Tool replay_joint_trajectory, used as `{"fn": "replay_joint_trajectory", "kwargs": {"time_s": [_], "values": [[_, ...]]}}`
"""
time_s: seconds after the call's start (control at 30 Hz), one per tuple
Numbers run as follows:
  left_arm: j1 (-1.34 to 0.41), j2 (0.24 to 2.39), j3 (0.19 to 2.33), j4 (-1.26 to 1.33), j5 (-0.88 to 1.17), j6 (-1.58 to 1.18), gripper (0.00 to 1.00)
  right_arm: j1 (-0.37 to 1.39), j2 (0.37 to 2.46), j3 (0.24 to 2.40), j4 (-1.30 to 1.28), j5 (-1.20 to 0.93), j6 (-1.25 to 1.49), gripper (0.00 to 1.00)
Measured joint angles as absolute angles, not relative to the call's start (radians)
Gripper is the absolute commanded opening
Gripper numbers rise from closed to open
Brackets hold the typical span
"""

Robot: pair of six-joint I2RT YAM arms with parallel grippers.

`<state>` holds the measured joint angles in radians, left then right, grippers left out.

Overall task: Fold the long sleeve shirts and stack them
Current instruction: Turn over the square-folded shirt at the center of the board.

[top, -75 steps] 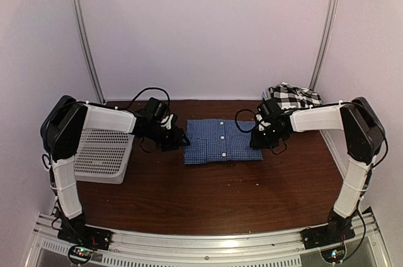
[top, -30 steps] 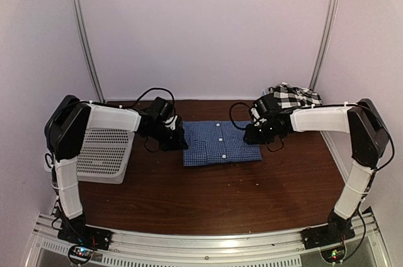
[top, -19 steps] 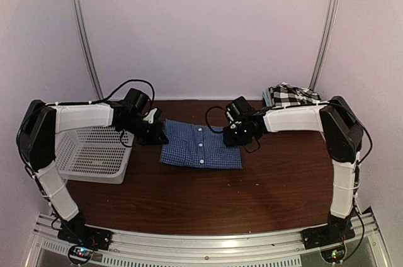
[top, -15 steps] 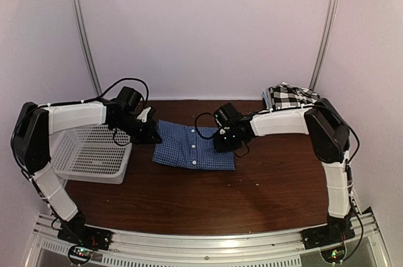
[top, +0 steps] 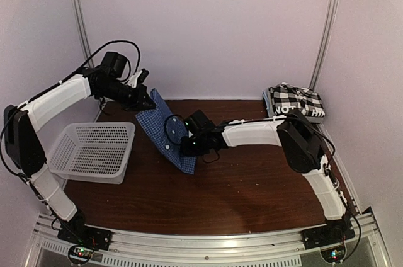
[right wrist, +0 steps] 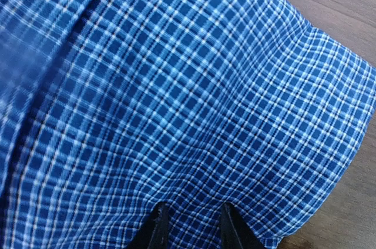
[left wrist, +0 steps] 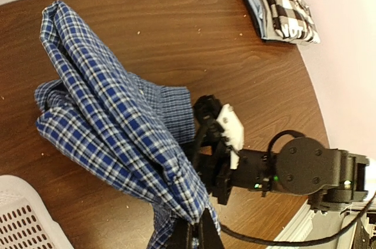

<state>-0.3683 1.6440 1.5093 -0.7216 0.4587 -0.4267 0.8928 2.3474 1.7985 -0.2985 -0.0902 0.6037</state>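
Left hand (top: 145,99) clamps the limp blue checked shirt (top: 156,119), cloth sagging below it to the right hand (right wrist: 194,209), whose grip I can't tell; best pinched at folded edges.

Top cam high at near edge, facing back wall (top: 208,28), whole table (top: 252,185). Left wrist looks down; right wrist very close. All 3 share blue shirt (top: 153,116).
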Motion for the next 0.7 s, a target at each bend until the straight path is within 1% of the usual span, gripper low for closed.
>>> {"fn": "replay_joint_trajectory", "kwargs": {"time_s": [0.27,0.4,0.47,0.57,0.7], "values": [[-0.373,1.691,1.674,-0.741,0.538,-0.427,0.00,0.897,2.473,1.935,-0.054,-0.252,0.752,0.34],[-0.388,1.731,1.706,-0.722,0.566,-0.437,0.00,0.896,2.524,1.979,0.052,-0.332,0.820,0.36],[-0.400,1.749,1.706,-0.715,0.577,-0.443,0.00,0.891,2.537,1.979,0.093,-0.376,0.848,0.37],[-0.420,1.777,1.706,-0.699,0.587,-0.449,0.00,0.883,2.543,1.956,0.147,-0.420,0.876,0.41],[-0.434,1.800,1.706,-0.691,0.591,-0.455,0.00,0.870,2.499,1.813,0.234,-0.433,0.886,0.42]]}}
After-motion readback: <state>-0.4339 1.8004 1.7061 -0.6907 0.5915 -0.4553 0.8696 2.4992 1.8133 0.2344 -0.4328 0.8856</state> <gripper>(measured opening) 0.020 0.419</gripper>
